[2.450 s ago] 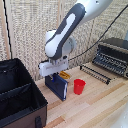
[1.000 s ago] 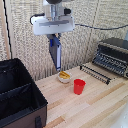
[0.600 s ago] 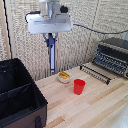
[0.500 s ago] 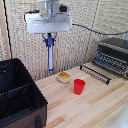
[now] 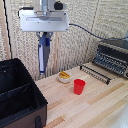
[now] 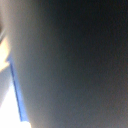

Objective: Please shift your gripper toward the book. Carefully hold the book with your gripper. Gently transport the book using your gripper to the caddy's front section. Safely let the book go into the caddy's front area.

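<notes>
My gripper (image 5: pixel 44 38) hangs high above the wooden table, its pale block at the top of the exterior view. It is shut on the book (image 5: pixel 43 60), a thin dark navy cover that hangs upright below the fingers and shows edge-on. The book's lower end is well off the table. The black fabric caddy (image 5: pixel 20 97), split by a divider, stands at the exterior view's lower left, below and to the left of the book. In the wrist view the book (image 6: pixel 75 60) is a dark blur filling the picture, with a blue strip along one side.
A red cup (image 5: pixel 79 86) stands on the table (image 5: pixel 95 107), with a small white bowl (image 5: pixel 64 76) holding something yellow just behind it. A dark toaster oven (image 5: pixel 114 54) with its pulled-out rack (image 5: pixel 97 73) is at the exterior view's right.
The book has been lifted off the table from beside the cup. Over the last second the gripper has carried it toward the exterior view's left, nearer the caddy.
</notes>
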